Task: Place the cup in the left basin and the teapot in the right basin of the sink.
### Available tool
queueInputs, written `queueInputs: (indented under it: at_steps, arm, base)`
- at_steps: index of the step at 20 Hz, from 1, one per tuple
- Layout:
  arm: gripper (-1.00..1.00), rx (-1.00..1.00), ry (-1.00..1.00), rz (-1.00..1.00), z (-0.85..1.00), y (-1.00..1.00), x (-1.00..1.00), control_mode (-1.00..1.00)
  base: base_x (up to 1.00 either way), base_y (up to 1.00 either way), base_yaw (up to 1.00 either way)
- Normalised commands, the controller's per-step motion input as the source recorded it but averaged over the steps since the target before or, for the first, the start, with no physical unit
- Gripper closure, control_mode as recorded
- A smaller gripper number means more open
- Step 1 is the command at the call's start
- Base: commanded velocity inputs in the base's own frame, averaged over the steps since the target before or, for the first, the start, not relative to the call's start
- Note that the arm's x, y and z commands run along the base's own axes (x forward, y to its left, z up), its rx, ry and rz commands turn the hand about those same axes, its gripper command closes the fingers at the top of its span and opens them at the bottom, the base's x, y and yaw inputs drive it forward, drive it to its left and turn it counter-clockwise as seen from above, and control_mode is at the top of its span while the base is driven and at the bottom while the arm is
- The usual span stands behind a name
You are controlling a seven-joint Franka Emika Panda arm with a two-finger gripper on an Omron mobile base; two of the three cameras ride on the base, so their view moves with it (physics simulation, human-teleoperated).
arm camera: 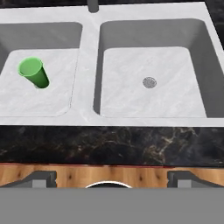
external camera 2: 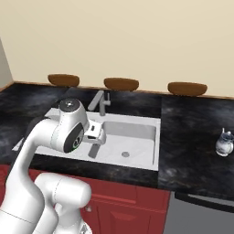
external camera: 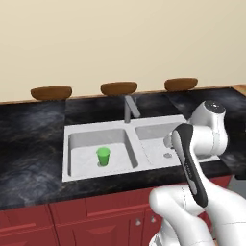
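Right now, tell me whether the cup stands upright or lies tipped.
Upright: the cup stands on its narrow base in the left basin, open mouth up.

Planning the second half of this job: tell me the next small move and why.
Probably swing the arm right toward the teapot, which stands on the counter well right of the sink. The cup already stands upright in the left basin, the right basin holds nothing but its drain, and the open tool carries nothing.

Bright green cup (external camera: 103,156) in the white marble-look sink (external camera: 132,129); black veined stone counter (external camera: 33,139); white-and-dark teapot (external camera 2: 224,143) far right; red cabinet fronts (external camera: 72,221).
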Motion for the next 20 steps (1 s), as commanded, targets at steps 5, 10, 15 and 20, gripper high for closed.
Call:
queueInputs:
  at_steps: [5, 10, 15, 20]
  arm:
    - [-1.00, 0.00, 0.00, 0.00, 0.00, 0.00, 0.00, 1.00]
    - [-1.00, 0.00, 0.00, 0.00, 0.00, 0.00, 0.00, 1.00]
    - [-1.00, 0.00, 0.00, 0.00, 0.00, 0.00, 0.00, 1.00]
    - [-1.00, 0.00, 0.00, 0.00, 0.00, 0.00, 0.00, 1.00]
  base:
    - [0.00, -0.64, 0.00]
    - [0.00, -0.63, 0.00]
    - [0.00, -0.56, 0.00]
    - [0.00, -0.45, 0.00]
